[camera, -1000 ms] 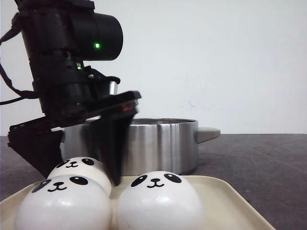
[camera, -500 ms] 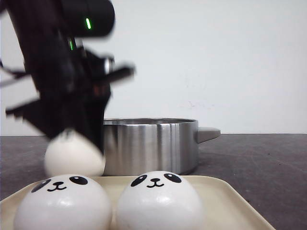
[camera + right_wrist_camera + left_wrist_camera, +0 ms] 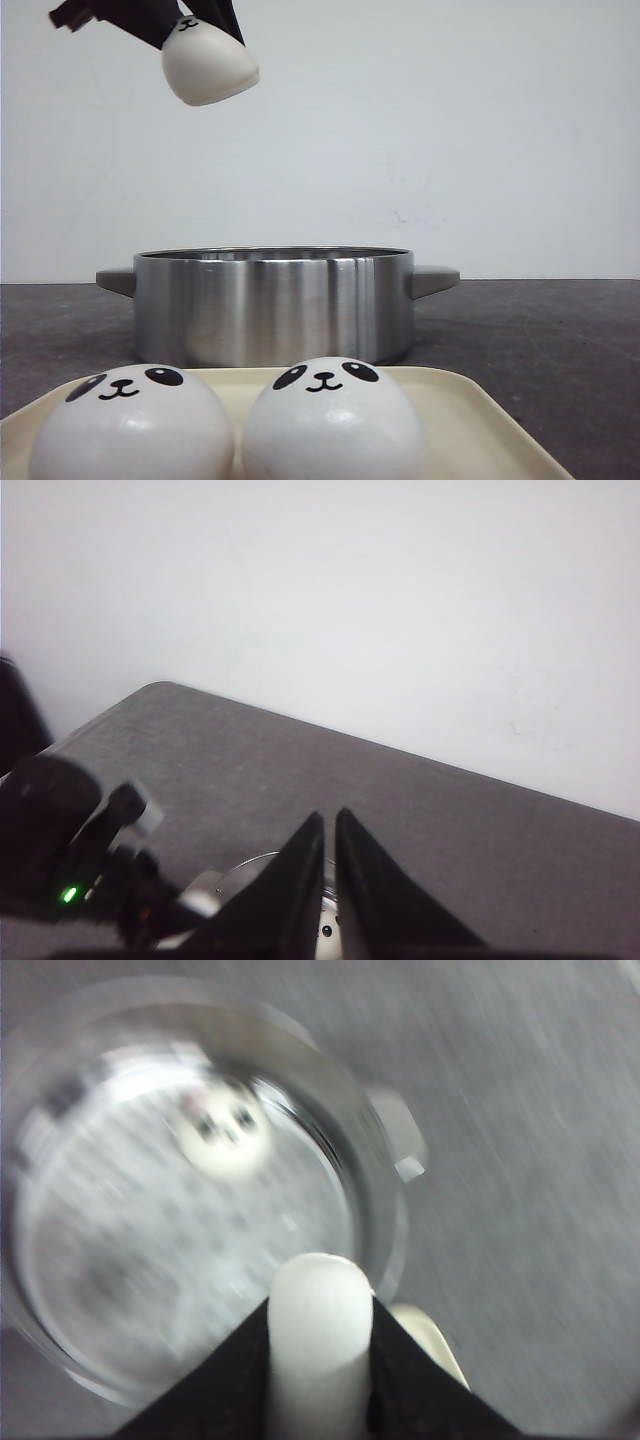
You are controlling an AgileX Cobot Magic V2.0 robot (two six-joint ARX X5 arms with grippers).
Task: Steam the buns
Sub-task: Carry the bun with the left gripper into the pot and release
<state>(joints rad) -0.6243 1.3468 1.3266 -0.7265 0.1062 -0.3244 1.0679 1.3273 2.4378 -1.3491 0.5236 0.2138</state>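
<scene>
I hold one bun (image 3: 209, 62) up high over the pot (image 3: 273, 303) with my left gripper (image 3: 320, 1360), squeezed tight on it. One bun (image 3: 224, 1132) already sits in the pot. Two buns (image 3: 128, 425) (image 3: 333, 420) wait on the tray (image 3: 490, 420) in front, so I think I am about halfway. My right gripper (image 3: 329, 880) is pinched closed and holds nothing. The buns are shiny, white and round, with little black panda faces.

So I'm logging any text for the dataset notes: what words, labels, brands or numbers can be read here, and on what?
None: no words, brands or numbers are readable.
The buns carry only printed panda faces.
The steel pot shows no visible marking.
The left wrist view is too blurred to read anything.
</scene>
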